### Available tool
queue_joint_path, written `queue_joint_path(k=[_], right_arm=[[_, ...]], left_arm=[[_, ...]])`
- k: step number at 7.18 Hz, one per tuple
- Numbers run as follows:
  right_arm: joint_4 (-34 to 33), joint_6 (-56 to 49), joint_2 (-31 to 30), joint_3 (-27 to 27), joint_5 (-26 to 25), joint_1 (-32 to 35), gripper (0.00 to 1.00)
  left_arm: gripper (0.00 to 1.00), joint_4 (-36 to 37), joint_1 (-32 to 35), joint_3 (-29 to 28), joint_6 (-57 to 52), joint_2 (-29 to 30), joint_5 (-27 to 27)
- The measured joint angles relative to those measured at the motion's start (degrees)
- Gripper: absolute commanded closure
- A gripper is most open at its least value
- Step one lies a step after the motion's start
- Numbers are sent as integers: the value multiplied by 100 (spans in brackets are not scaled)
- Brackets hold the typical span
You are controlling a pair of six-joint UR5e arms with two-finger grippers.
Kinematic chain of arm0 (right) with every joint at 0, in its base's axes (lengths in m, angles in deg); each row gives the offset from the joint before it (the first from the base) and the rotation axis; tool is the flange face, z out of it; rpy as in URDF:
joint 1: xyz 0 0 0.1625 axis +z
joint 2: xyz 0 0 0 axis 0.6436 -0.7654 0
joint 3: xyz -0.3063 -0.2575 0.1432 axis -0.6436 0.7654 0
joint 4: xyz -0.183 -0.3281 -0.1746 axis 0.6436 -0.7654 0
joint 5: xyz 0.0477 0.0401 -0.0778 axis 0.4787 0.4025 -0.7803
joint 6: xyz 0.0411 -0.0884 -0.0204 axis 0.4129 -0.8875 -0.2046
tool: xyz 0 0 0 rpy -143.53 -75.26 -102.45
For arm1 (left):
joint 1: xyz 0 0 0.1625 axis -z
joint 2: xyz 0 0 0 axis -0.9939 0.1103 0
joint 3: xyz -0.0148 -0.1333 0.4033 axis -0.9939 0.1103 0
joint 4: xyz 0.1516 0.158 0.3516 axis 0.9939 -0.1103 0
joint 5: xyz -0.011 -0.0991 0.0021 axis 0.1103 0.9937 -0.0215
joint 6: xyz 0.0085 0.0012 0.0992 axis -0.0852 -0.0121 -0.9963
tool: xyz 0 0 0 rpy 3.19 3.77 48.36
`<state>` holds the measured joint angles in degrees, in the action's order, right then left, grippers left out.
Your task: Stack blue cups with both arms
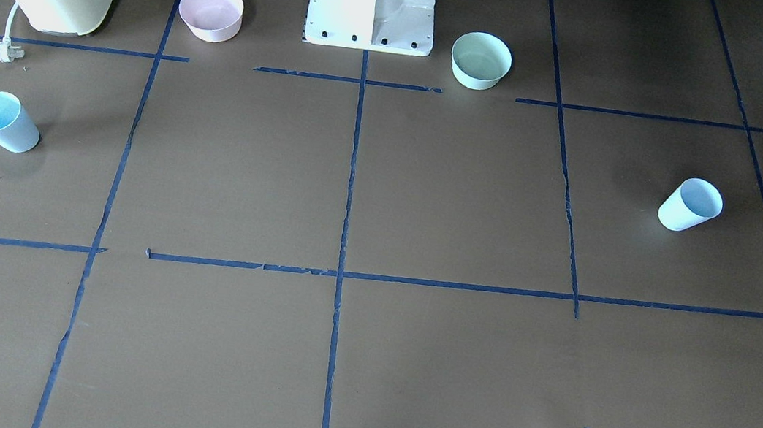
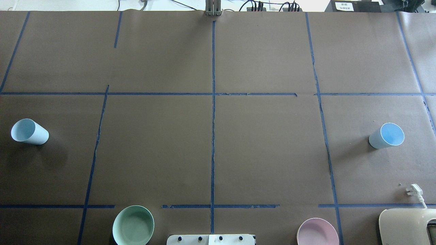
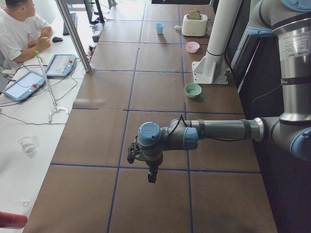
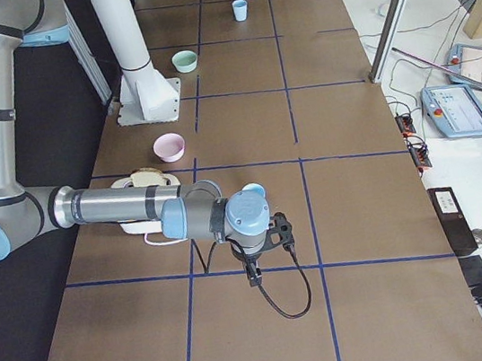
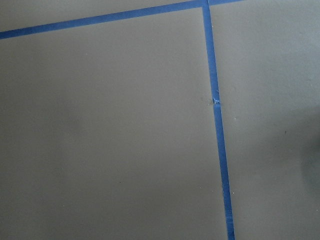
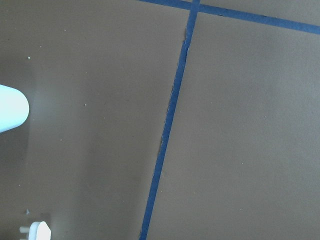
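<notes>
At the counter's left end: the left blue cup (image 2: 30, 132) stands upright, mouth up, well apart from its twin. This is probably so that each arm serves its own half.
Left pincer (image 3: 152, 175): it hangs pointing down above bare counter (image 2: 153, 149) with nothing visible in it. I cannot tell how far it gapes. Its wrist view shows only tape, so it is not lined up on a cup.
Mint-green bowl (image 2: 133, 225): it sits back beside the white pedestal (image 2: 211, 239), away from the middle where stacking would likely happen.
Pink bowl (image 2: 317, 233): it sits on the pedestal's other side, likewise kept back.
Right blue cup (image 2: 386, 135): it stands upright, with the toaster (image 2: 408, 226) and loose plug (image 2: 414, 190) nearer the robot.
Right pincer (image 4: 252, 274): it points down near that cup, not on it. I cannot tell its opening.
Stage: neither cup is grasped, so stacking has not begun.
</notes>
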<state>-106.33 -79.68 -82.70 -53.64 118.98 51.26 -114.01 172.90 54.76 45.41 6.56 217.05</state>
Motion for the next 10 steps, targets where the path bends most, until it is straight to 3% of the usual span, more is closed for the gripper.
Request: queue_joint_path(k=[5,8,10], right_arm=[[0,0,2,0,0,-3,0],[0,0,15,2,0,-15,0],[0,0,17,6,2,-27,0]], left_arm=[[0,-43,-54,1,14,55,-24],[0,-262,-82,-81,44,760,12],[0,-504,-149,-141,57,888,119]])
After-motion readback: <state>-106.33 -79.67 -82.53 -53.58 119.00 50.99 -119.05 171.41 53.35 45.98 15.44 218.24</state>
